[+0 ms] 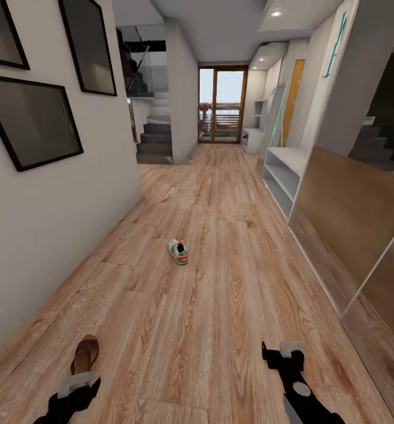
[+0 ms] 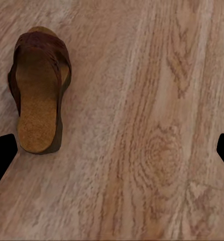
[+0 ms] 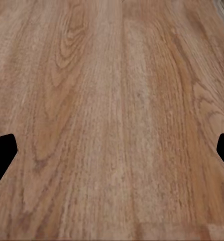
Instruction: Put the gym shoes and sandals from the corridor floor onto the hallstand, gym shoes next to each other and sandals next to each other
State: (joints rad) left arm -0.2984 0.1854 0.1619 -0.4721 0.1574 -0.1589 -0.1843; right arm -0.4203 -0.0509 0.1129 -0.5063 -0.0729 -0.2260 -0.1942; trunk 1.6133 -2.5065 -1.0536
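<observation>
The corridor floor point(image 1: 220, 282) lies open ahead, bare planks between the left wall point(image 1: 43, 224) and the wood-panelled cabinet point(image 1: 350, 218). Only a gym shoe point(image 1: 178, 251) mid-floor and a sandal point(image 1: 85, 354) near the left gripper point(image 1: 78, 386) interrupt it.

Left gripper point(image 1: 79, 386) low, right gripper point(image 1: 285, 359) low, jaws seemingly parted (fingertips barely visible)

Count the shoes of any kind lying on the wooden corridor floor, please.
2. A white lace-up gym shoe with green stripes lies mid-corridor; a flat brown leather sandal lies just ahead of the left end effector. Others may be out of view.
</observation>
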